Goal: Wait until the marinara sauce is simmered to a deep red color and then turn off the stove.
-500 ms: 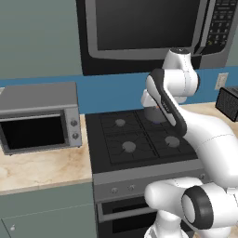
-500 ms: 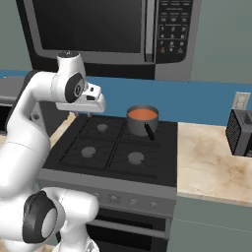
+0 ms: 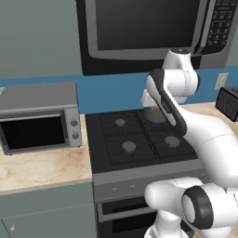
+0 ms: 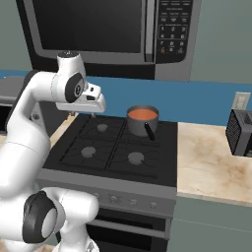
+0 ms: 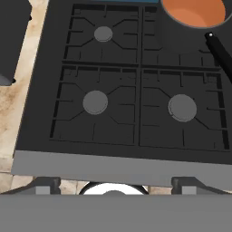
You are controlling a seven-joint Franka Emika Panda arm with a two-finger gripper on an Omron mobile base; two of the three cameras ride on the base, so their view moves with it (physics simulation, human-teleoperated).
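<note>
Cropping the marinara sauce [image 5: 194,11] at the hand view's top edge, fingers [image 4: 92,115] spread above the stove [image 4: 118,142].

Even, flat rendered light, soft faint shadows, no glare, perhaps slightly soft focus.

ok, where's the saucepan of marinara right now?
The saucepan sits on the stove's back right burner in the right base view, below the microwave.

Saucepan [image 4: 142,119] on stove [image 4: 113,147]; toaster oven [image 3: 39,116] on counter [image 3: 42,169]
</note>
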